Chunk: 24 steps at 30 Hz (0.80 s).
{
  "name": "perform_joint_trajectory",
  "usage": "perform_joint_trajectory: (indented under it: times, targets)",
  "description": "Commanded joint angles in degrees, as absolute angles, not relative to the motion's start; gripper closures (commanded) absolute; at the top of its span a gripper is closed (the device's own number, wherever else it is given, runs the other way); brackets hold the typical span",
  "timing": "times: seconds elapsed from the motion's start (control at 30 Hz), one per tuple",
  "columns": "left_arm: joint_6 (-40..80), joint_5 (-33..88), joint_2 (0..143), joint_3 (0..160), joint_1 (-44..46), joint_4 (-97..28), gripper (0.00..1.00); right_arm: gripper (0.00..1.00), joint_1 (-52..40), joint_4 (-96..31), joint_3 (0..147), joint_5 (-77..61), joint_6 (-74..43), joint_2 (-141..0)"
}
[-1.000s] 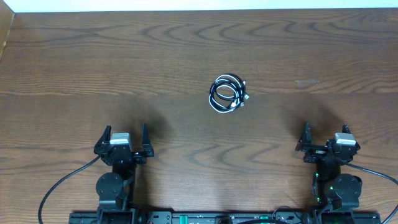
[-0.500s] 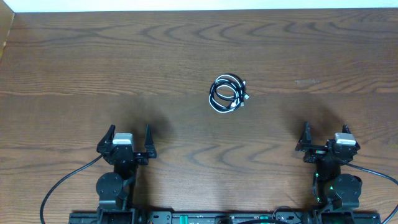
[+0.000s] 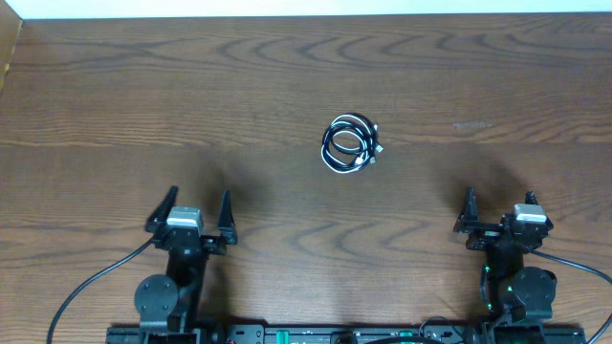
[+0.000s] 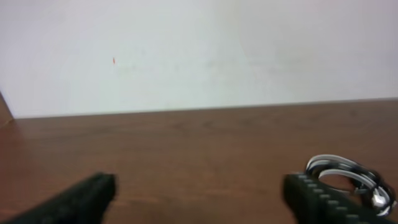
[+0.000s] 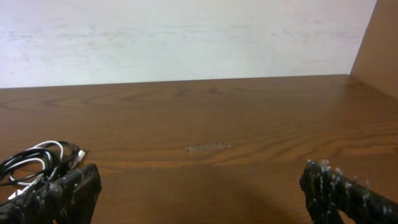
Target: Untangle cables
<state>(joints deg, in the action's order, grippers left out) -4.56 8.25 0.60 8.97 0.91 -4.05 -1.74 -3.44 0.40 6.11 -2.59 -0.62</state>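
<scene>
Black and white cables [image 3: 351,145] lie bundled, untouched, at the middle of the table [image 3: 143,96], well apart from the wide-open left gripper [image 3: 199,201] and right gripper [image 3: 499,204], so all the untangling appears to remain.

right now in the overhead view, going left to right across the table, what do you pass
left gripper, jaws open → cables, one small coiled bundle of black and white cords, farther up the table → right gripper, jaws open
</scene>
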Motion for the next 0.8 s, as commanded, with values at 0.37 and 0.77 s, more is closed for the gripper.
perform_joint_trajectory:
  times: [0.37, 0.77]
  targets:
    - [0.25, 6.44, 10.15, 21.04, 0.67, -12.82, 0.0, 0.01, -1.93, -20.4, 19.97, 4.19, -3.14, -2.52]
    - [-0.19, 22.7, 40.82, 46.92, 0.67, -23.88, 0.01, 0.09, -1.93, -22.09, 37.65, 2.37, -2.74, -24.73]
